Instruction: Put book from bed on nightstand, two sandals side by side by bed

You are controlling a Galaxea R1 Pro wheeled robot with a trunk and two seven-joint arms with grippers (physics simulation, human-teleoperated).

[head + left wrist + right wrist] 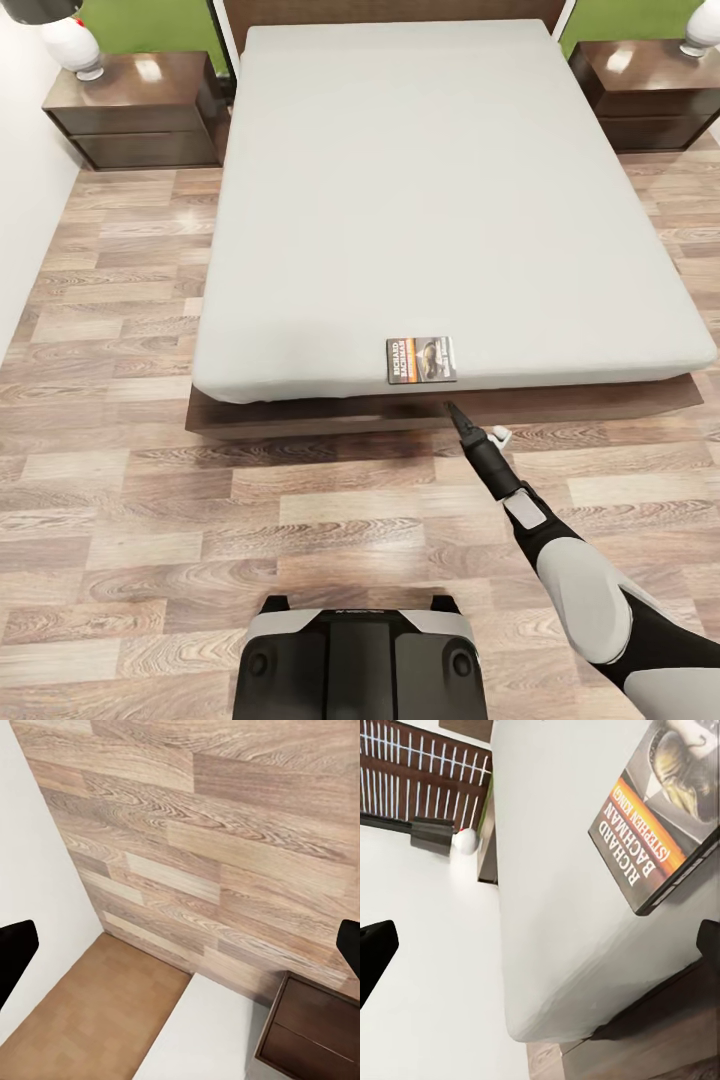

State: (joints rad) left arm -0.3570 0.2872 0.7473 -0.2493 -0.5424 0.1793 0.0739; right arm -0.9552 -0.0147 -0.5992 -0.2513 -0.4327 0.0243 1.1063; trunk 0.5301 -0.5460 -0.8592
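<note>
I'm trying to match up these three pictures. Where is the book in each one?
Head view: the book lies at the near edge of the bed, just ahead of the right gripper.
Left wrist view: not in this picture, which has floor and a nightstand.
Right wrist view: the book lies flat on the mattress, title readable.
Shared landmark: the bed's pale mattress edge.

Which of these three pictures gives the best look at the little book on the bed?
The right wrist view: the book is large there, its lettering readable. The head view shows it small, near the foot edge of the bed. The left wrist view looks at floor.
</note>
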